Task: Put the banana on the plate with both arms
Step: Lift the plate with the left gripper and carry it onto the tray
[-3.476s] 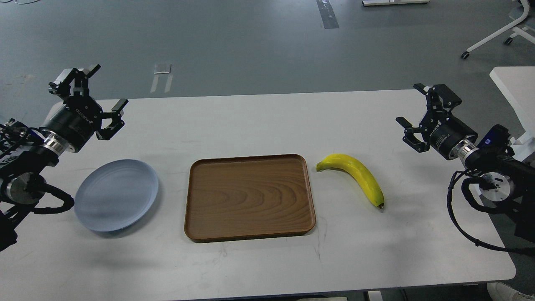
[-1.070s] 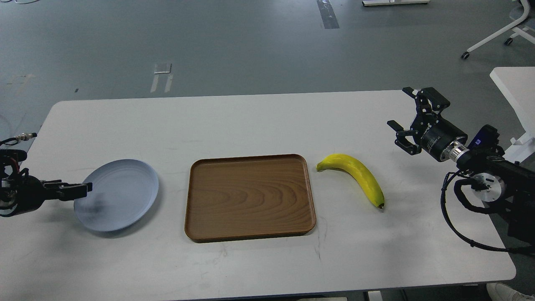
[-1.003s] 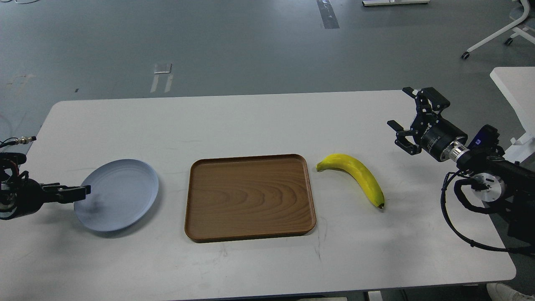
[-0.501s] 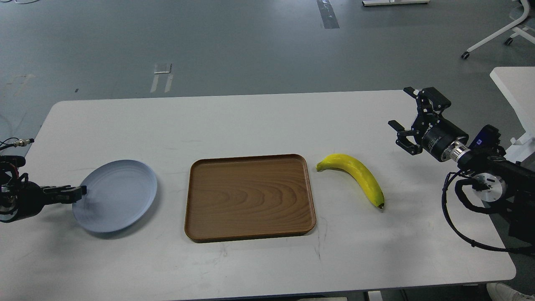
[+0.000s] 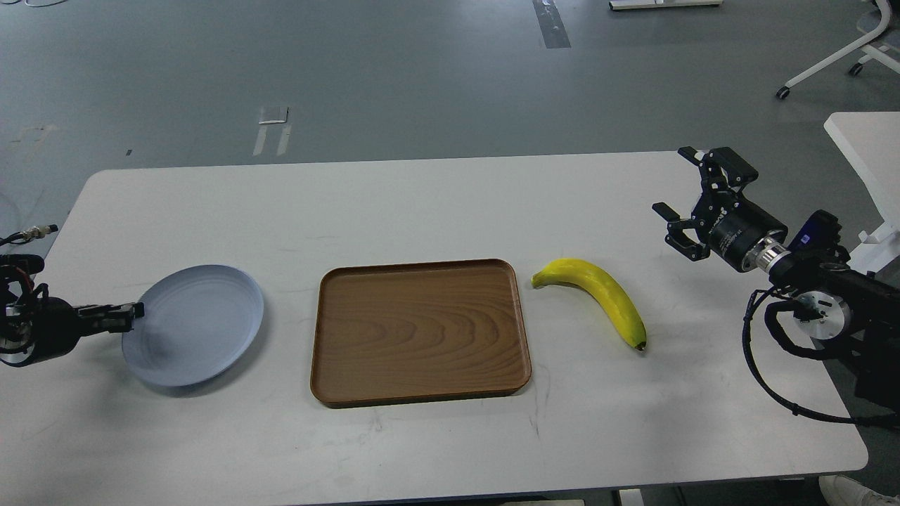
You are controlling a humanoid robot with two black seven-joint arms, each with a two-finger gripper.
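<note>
1. Head view shows the left gripper (image 5: 132, 311) low at the left edge of the plate (image 5: 204, 316); its dark fingers (image 5: 112, 314) read as one thin bar touching the rim, so I cannot tell whether they are closed on it or only against it.
2. Right gripper (image 5: 676, 190) hovers above the table's (image 5: 436, 204) far right side with its fingers (image 5: 664, 209) spread wide and holding nothing.
3. Left arm (image 5: 31, 327) comes in low from the left edge; only its end section and some cables show. Right arm (image 5: 819, 281) reaches in from the right, with a silver wrist joint and a black cable loop hanging below it.
4. Pale grey-blue and round, the plate sits on the left part of the table.
5. Lying on the bare table, the banana (image 5: 601, 299) is just right of the brown tray (image 5: 337, 383), apart from its edge, greenish stem end toward the tray and dark tip nearer the camera. It is well apart from the plate, with the tray between them, and near but clear of the right gripper.
</note>
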